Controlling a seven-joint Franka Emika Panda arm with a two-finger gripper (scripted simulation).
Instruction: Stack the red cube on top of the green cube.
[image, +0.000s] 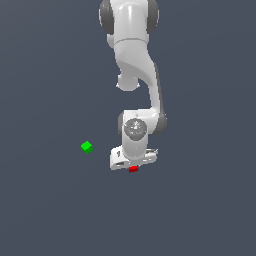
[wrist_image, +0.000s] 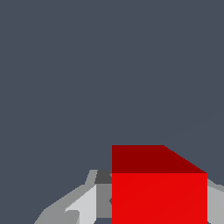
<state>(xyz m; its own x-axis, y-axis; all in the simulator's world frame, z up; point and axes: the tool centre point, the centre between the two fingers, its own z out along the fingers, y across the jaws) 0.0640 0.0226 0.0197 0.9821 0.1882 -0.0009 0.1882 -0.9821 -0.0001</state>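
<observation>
The red cube (image: 133, 169) peeks out from under the white gripper (image: 133, 163) in the exterior view. In the wrist view the red cube (wrist_image: 159, 192) fills the space between the two fingers, and a grey finger (wrist_image: 103, 197) sits flush against one of its sides while the other finger shows at the frame's edge. The gripper (wrist_image: 159, 205) is shut on the red cube. The green cube (image: 86, 147) lies on the floor, apart from the gripper toward the exterior view's left and slightly farther back. It does not show in the wrist view.
The white arm (image: 137, 65) reaches down from the top of the exterior view over a plain dark grey floor (image: 200, 200). No other objects show.
</observation>
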